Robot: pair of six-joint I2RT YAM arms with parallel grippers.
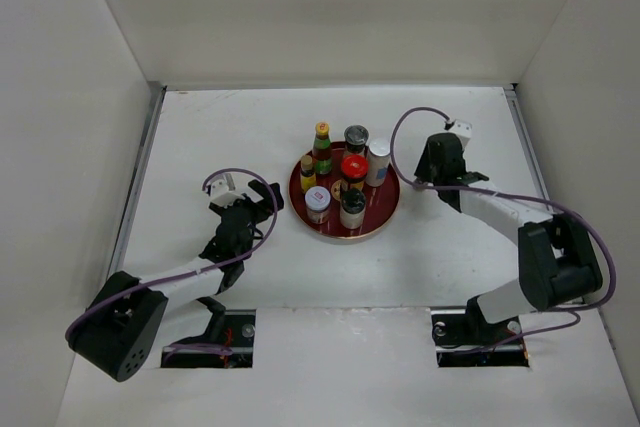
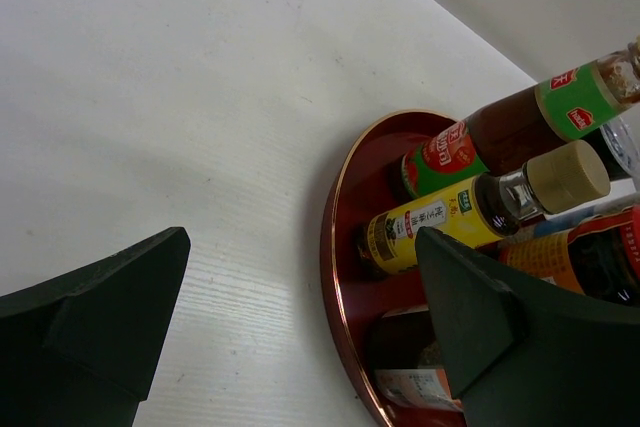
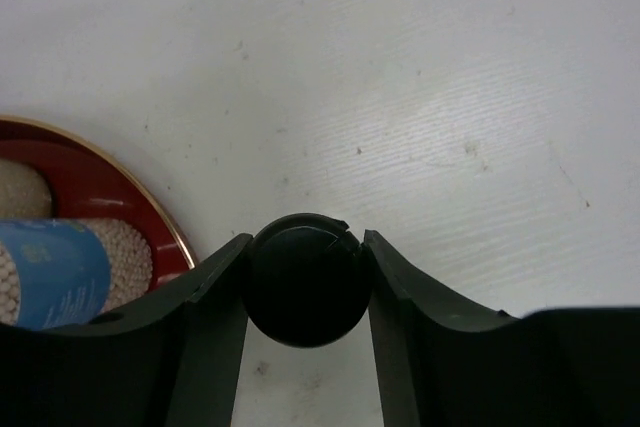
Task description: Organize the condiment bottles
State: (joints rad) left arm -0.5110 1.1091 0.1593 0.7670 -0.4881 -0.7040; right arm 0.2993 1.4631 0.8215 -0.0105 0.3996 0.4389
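On the white worktop: two arms reach in from the near edge, with a round tray mid-table between them.
Right arm: bent round to the tray's right side, its wrist near the white cylinder.
Left arm: stretched out left of the tray, its wrist turned towards the rim.
Tray: dark red with a gold rim, carrying seven upright containers packed close together.
Condiment bottles: at the back stand a slim yellow-capped bottle and a grey-capped shaker. The white cylinder is at the right. The red-lidded jar is in the middle and a small yellow bottle at the left. A white-lidded jar and a dark-capped jar stand in front.
Left jaws: spread wide, holding nothing, just beside the tray's left edge.
Right jaws: drawn in on a dark round cap, one finger touching each side.
Dark round cap: stands on the bare worktop just outside the tray's rim. Only its top shows; the body beneath is hidden.
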